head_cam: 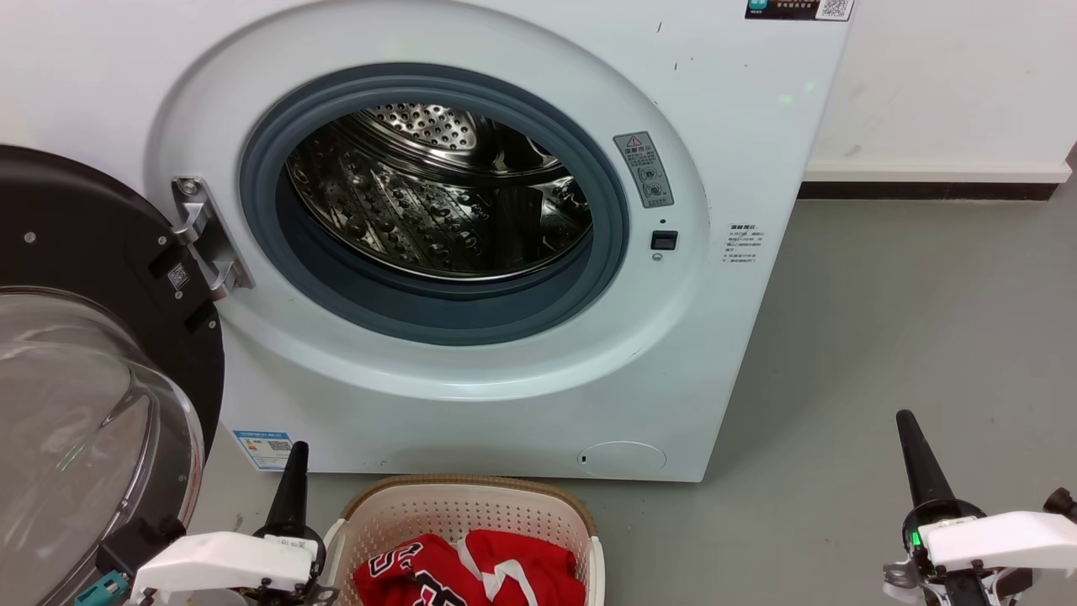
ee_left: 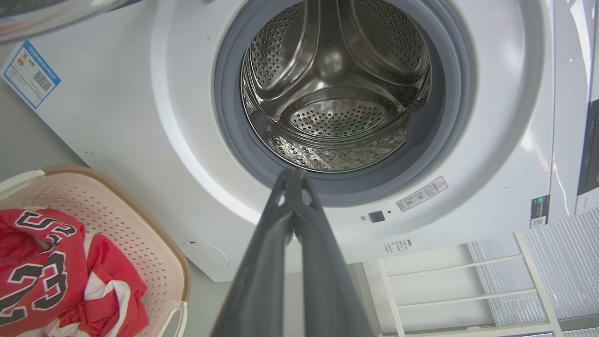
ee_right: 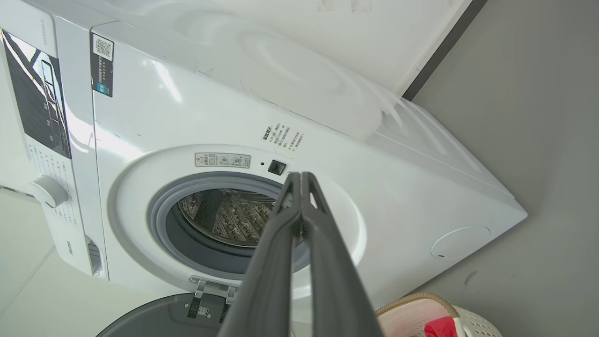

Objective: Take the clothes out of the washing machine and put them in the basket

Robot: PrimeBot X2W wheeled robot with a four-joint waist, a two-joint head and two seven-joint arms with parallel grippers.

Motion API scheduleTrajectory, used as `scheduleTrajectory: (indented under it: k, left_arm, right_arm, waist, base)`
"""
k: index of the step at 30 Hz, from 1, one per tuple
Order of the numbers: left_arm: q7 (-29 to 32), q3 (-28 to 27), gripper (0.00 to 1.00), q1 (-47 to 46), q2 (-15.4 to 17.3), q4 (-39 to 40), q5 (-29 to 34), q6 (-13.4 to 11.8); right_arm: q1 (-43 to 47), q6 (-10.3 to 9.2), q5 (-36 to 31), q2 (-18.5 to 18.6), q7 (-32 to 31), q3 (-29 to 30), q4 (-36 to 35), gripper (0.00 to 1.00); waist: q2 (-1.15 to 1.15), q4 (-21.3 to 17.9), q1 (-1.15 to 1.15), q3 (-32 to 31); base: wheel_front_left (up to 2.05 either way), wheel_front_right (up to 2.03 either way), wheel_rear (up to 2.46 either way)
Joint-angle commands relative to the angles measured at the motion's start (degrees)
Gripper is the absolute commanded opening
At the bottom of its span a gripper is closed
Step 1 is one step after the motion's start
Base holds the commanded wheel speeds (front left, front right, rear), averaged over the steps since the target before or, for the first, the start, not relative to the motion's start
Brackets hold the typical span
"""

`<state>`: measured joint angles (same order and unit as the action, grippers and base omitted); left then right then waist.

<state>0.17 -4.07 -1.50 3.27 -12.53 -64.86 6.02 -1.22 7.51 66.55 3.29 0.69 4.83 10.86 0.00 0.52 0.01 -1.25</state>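
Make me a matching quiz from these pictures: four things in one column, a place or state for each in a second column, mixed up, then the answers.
Column one
1. drum
2. clothes
3. door
4. left gripper

Column two
A. swung open at the left
B. fingers closed together, holding nothing
C. lying in the basket
D. bare steel, no fabric seen inside

Pairs: 1-D, 2-C, 3-A, 4-B
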Motion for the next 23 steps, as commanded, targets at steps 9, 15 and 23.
scheduleTrajectory:
  k: [9,15,23]
  left_arm:
    - [1.6,-0.8,0.0,-2.0,0.0,-0.2,-6.6,0.5]
    - [2.3,-1.1,0.0,-2.6,-0.1,-0.4,-9.9,0.7]
    - [3.3,-1.4,0.0,-3.1,-0.2,-0.7,-14.2,0.9]
  right_arm:
    - [-2.1,-0.01,6.4,0.3,-1.7,0.3,0.5,0.0]
    - [-2.7,-0.02,9.6,0.3,-2.4,0.4,1.0,0.0]
    - [-3.3,-0.02,13.6,0.2,-3.5,0.6,1.5,0.0]
  waist:
    - [0.0,-0.1,0.0,0.3]
    - [0.0,-0.2,0.0,0.4]
    - [0.0,-0.2,-0.01,0.6]
  base:
    - [0.0,0.0,0.0]
    - [0.0,0.0,0.0]
    - [0.0,0.0,0.0]
